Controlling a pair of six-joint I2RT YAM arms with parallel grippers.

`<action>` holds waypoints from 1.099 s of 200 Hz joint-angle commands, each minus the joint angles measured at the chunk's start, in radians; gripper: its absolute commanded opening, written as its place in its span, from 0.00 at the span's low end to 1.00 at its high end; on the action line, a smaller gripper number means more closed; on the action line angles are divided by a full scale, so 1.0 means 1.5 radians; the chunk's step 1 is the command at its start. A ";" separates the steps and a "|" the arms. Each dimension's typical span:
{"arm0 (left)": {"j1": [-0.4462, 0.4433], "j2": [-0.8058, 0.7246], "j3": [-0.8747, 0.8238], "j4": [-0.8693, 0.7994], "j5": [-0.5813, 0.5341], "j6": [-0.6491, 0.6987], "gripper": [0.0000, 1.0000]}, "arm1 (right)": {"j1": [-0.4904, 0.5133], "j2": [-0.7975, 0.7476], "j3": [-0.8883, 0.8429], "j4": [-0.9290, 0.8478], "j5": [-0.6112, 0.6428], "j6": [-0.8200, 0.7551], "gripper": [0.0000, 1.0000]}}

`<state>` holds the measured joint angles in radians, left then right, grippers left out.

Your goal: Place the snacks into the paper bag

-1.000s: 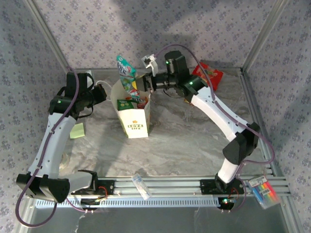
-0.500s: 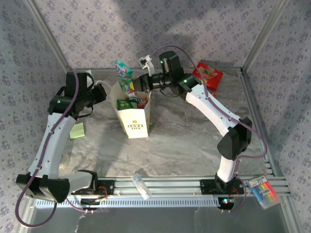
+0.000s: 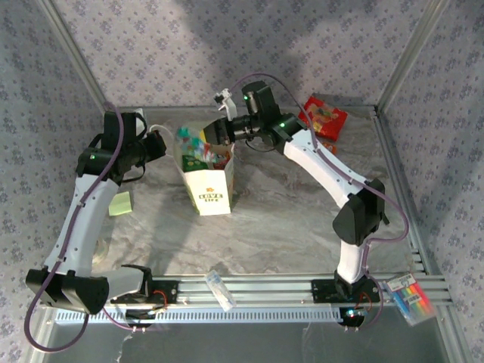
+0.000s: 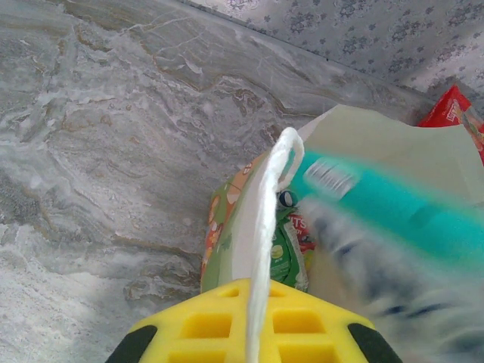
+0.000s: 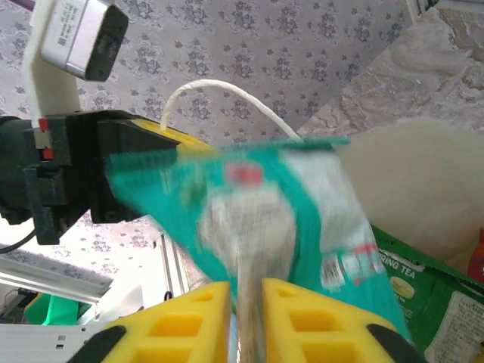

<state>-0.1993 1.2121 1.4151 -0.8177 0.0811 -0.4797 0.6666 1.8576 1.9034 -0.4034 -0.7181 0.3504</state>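
Grey marbled table (image 3: 287,219), patterned walls. Left arm folds up from its base, left gripper (image 4: 253,293) pinched on the white string handle of the upright paper bag (image 3: 212,185). Right arm stretches long across the table, right gripper (image 5: 246,291) at the bag mouth, jaws slightly parted. The teal packet (image 5: 249,204) is blurred there; can't tell if it's gripped. Green packet (image 5: 423,295) lies inside the bag. 1 red packet (image 3: 325,117) lies at the back.

Both same build: left arm (image 3: 76,219) and right arm (image 3: 327,165) have white link shells and black joint housings. Green LED (image 3: 92,156) near each wrist. Purple cable (image 3: 261,74) runs loose along each. Fingers (image 4: 162,333) bright yellow, moulded square pockets, black mounts at the sides. Pad texture possibly rubbery, view too poor.
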 commanded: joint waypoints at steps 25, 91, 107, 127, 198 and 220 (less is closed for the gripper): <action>-0.005 0.002 0.029 -0.010 -0.008 0.010 0.06 | 0.005 -0.017 0.041 -0.043 0.020 -0.023 0.45; -0.006 0.002 0.033 -0.009 -0.005 0.008 0.06 | 0.019 -0.124 0.011 -0.096 0.098 -0.103 0.49; -0.006 0.003 0.034 -0.009 -0.006 0.008 0.06 | 0.019 -0.162 -0.015 -0.097 0.129 -0.119 0.52; -0.007 0.006 0.038 -0.008 -0.003 0.007 0.06 | 0.016 -0.204 -0.042 -0.104 0.165 -0.141 0.56; -0.014 0.014 0.054 -0.012 -0.004 0.007 0.06 | -0.030 -0.348 -0.187 -0.083 0.280 -0.148 0.71; -0.015 0.018 0.057 -0.013 -0.005 0.006 0.07 | -0.060 -0.382 -0.226 -0.082 0.302 -0.140 0.73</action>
<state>-0.2165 1.2339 1.4567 -0.8337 0.0814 -0.4797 0.6163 1.3457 1.6142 -0.5327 -0.3389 0.1337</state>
